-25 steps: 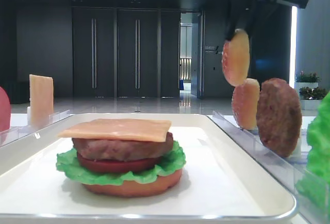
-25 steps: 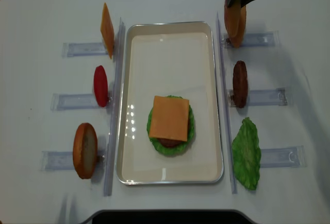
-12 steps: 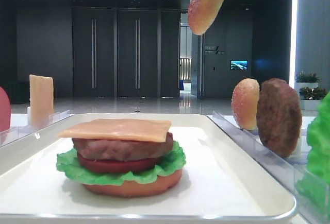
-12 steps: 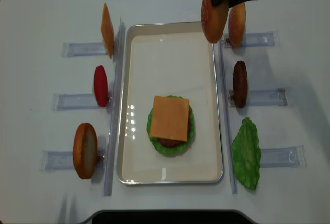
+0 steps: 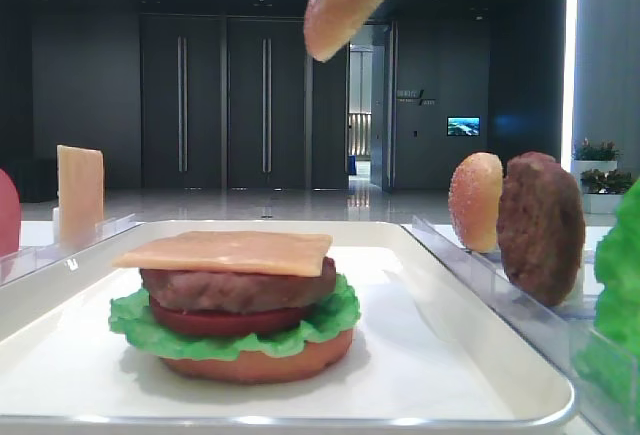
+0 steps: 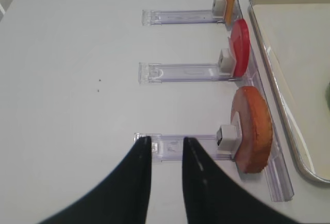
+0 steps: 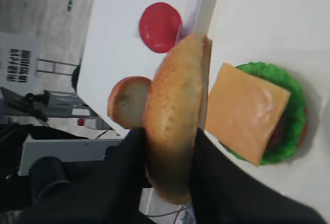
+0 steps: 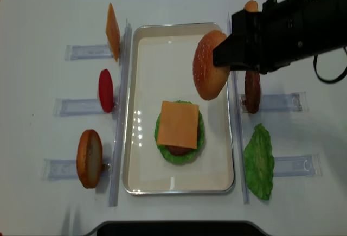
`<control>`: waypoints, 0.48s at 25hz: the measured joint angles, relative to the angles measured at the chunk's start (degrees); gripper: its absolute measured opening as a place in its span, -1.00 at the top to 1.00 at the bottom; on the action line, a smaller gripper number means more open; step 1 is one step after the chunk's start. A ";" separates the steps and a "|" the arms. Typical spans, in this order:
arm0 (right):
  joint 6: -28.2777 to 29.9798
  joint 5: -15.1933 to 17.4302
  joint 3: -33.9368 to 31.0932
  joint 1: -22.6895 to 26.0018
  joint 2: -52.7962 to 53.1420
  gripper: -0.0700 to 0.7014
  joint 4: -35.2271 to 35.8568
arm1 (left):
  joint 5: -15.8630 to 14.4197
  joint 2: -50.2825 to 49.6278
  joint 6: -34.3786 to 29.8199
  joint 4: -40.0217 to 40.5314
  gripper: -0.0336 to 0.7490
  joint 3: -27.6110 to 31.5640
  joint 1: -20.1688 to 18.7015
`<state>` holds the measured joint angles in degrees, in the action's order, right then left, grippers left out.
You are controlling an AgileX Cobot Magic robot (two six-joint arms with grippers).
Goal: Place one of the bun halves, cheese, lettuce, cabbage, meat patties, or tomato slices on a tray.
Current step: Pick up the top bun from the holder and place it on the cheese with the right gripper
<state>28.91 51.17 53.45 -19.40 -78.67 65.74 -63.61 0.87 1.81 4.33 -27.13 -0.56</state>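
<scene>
Table: wide, plain white tabletop (image 8: 43, 8) carrying everything.
Racks: narrow clear plastic racks (image 8: 81, 51) lie flat on both sides, three a side.
Bottom bun: flat reddish-brown disc (image 8: 89, 158) stands on edge, front-left rack.
Backdrop: dark panelled double doors (image 5: 225, 100) behind.

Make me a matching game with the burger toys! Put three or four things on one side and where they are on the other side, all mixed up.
Things:
1. bun top
2. cheese slice
3. lettuce leaf
4. tomato slice

Places:
A. standing in a rack left of the tray
B. held in the air by the right gripper
C. on top of the stacked burger
D. right of the tray, nearest the front

Pairs: 1-B, 2-C, 3-D, 4-A
</scene>
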 joint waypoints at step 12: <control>23.40 -0.98 -12.97 -2.11 0.46 0.32 20.59 | 0.00 0.00 0.00 0.00 0.51 0.00 0.00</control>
<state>52.31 50.19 40.48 -21.51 -78.20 86.33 -63.61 0.87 1.81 4.33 -27.13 -0.56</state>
